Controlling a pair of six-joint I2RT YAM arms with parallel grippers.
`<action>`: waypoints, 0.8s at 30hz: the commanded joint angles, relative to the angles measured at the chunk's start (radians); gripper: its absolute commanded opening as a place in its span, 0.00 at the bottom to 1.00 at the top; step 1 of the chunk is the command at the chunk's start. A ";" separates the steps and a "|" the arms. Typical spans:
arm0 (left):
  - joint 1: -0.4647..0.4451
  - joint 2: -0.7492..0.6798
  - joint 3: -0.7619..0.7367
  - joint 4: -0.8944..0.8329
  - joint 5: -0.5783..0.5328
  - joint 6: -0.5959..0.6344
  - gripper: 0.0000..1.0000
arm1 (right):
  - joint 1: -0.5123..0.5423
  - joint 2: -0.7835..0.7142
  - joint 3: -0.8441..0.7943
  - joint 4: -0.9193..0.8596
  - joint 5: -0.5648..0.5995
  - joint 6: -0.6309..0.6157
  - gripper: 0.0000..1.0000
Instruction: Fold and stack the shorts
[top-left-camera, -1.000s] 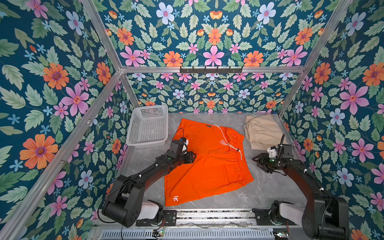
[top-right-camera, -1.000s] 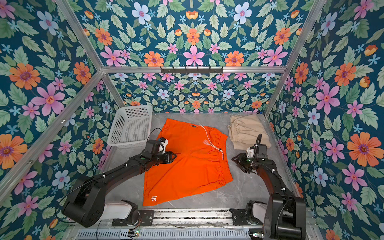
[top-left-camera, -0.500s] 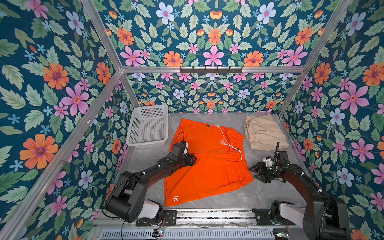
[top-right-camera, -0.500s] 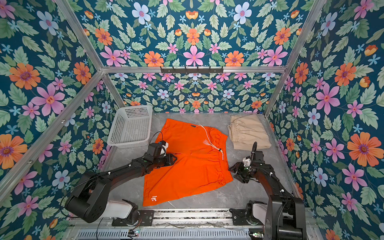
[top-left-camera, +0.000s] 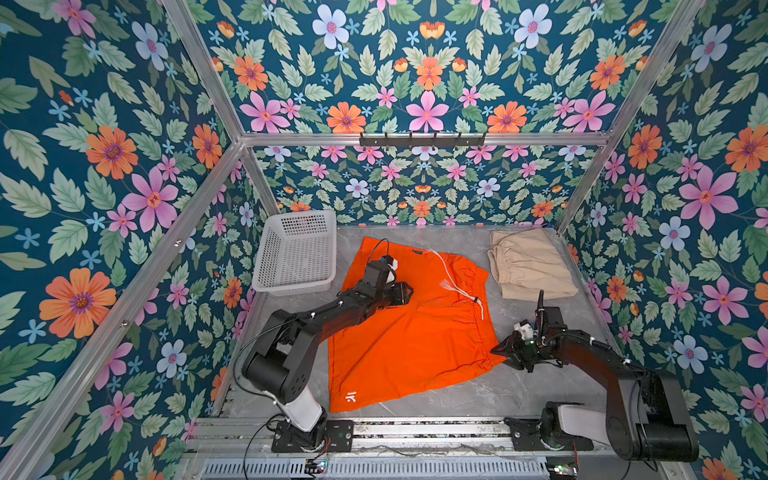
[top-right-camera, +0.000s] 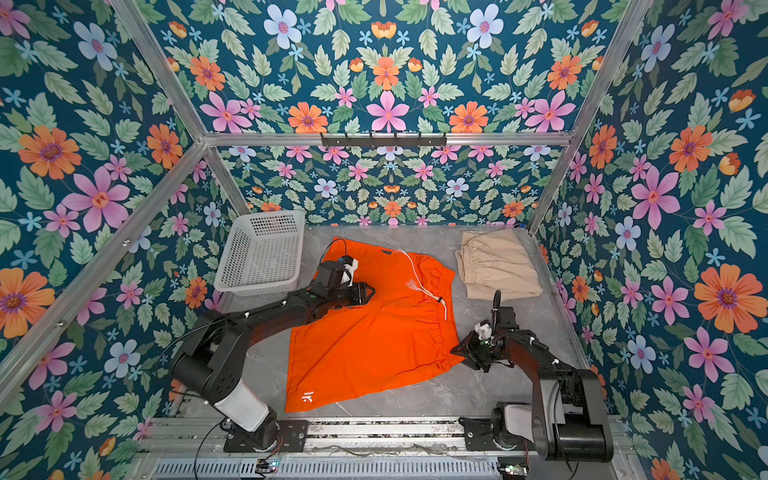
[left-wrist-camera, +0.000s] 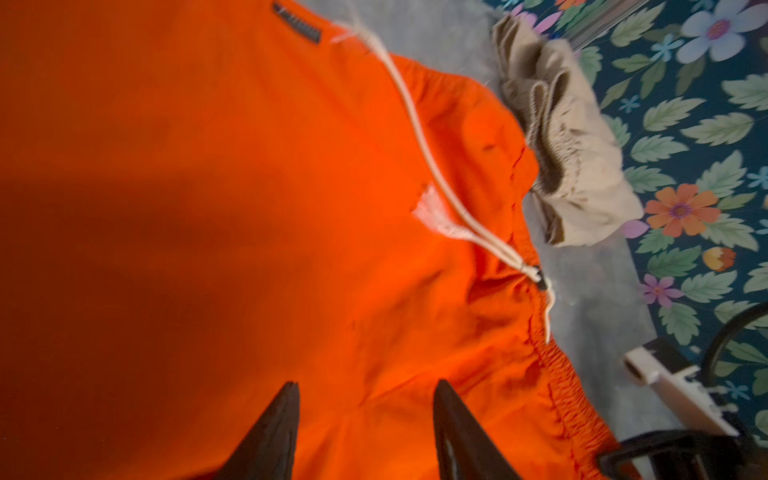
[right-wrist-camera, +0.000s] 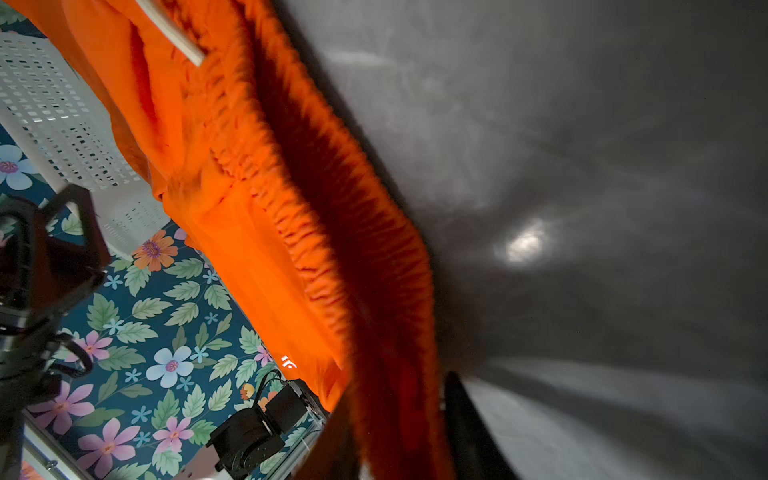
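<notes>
While the orange shorts (top-left-camera: 415, 332) lay spread flat just beside the white perforated basket (top-left-camera: 291, 286), the right gripper (top-left-camera: 497, 352) pinched their waistband corner on the side away from it. The left gripper (left-wrist-camera: 365, 386) hovered over them, jaws apart. Folding cleanly likely meant a low lift with the drawstring (top-left-camera: 457, 286) tucked in. The folded beige shorts (top-left-camera: 532, 266) sat farther from the basket.

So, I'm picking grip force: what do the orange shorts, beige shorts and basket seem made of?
Orange shorts: thin matte cloth, gathered at the waistband. Beige shorts: soft matte cloth, crinkled elastic waist. Basket: likely rigid white plastic, perforated walls.
</notes>
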 joint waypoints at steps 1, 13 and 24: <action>-0.030 0.126 0.146 0.020 0.038 0.025 0.54 | 0.013 -0.016 -0.010 0.018 -0.003 0.016 0.15; -0.178 0.673 0.718 0.176 0.163 -0.172 0.43 | 0.035 -0.128 -0.062 0.016 0.040 0.072 0.10; -0.237 0.953 1.053 -0.004 0.059 -0.202 0.41 | 0.098 -0.176 -0.090 0.091 0.100 0.161 0.10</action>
